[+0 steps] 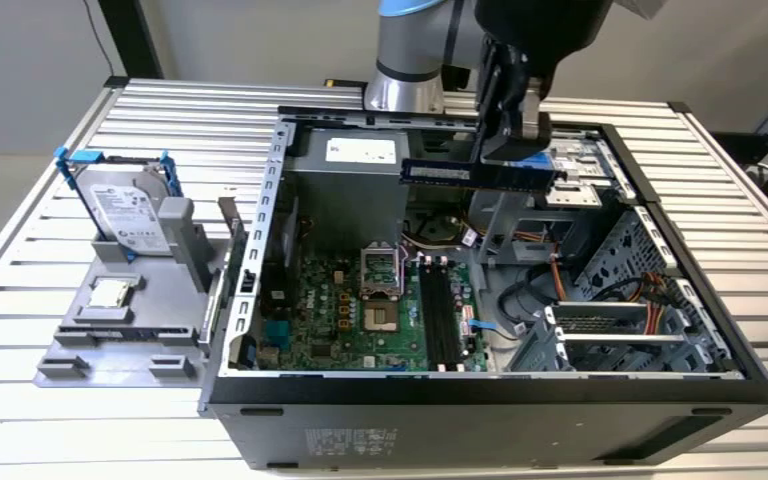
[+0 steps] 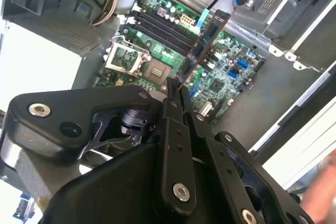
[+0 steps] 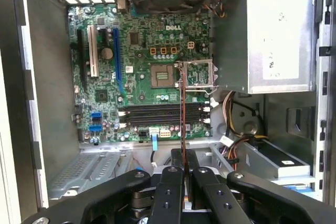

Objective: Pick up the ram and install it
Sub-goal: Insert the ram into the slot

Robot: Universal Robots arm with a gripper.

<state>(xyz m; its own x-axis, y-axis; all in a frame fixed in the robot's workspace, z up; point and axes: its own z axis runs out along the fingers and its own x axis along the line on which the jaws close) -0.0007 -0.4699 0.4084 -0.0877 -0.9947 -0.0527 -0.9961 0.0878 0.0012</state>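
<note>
Now my pincer (image 1: 510,158) is clamped on the ram (image 1: 438,173), a long, thin dark-blue stick with a pale label. I see it held level above the motherboard (image 1: 357,310).

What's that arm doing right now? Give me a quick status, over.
End effector shut on the ram. Ram held above the open case, not in a slot. Black slots bare, only the held ram seen across them.
</note>
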